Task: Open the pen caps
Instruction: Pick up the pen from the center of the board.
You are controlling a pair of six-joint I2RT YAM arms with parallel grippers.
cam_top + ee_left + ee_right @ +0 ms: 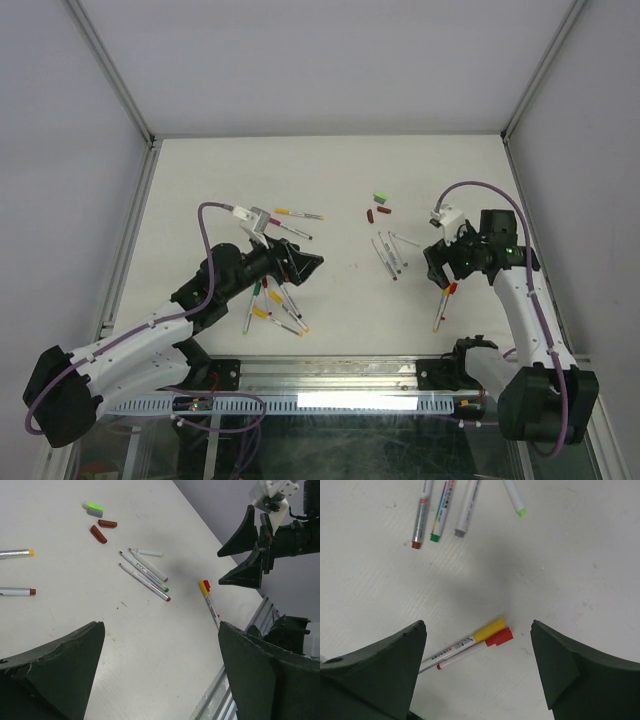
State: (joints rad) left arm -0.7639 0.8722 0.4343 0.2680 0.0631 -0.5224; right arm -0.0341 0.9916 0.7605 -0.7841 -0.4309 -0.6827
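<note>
Two capped pens lie side by side under my right gripper (478,625), which is open and empty above them. One has a yellow cap (489,629), the other a red cap (499,637). In the top view they lie at the right front (447,294), just below the right gripper (438,272). Four loose caps lie farther back: a green one (380,198), a grey one and two dark red ones (385,210). My left gripper (305,265) is open and empty (161,625), hovering right of a cluster of capped pens (275,305).
Several uncapped white-grey pens (390,255) lie between the arms, also in the right wrist view (445,510). Two more pens (297,214) lie behind the left gripper. A metal rail (330,375) runs along the near table edge.
</note>
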